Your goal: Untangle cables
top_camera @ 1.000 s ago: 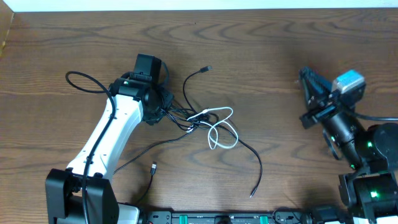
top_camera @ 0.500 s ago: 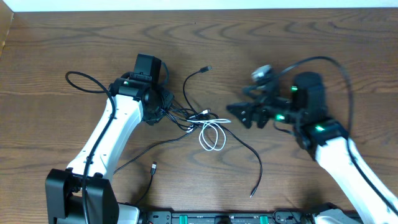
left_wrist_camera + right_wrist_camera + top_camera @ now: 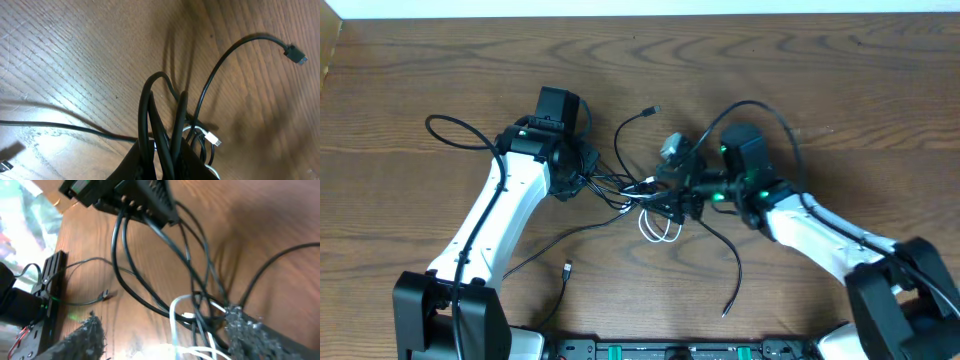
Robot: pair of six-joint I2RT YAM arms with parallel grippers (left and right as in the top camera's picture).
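The cables lie tangled mid-table: several thin black cords and a short white one looped below the knot. My left gripper is shut on black strands at the tangle's left side. In the left wrist view its jaws pinch three black cords, with a white plug just beyond. My right gripper stands open over the knot from the right. Its rough fingers straddle the white cord and black strands, with the gripper spread wide around them.
Loose black cord ends trail outward: a plug at the back, another at the front left, a third at the front. A black loop lies left of the left arm. The robot bases line the front edge.
My right arm swung in from the far right to the tangle and its jaws went from shut to open. The white loops drew in smaller. The left arm held still.
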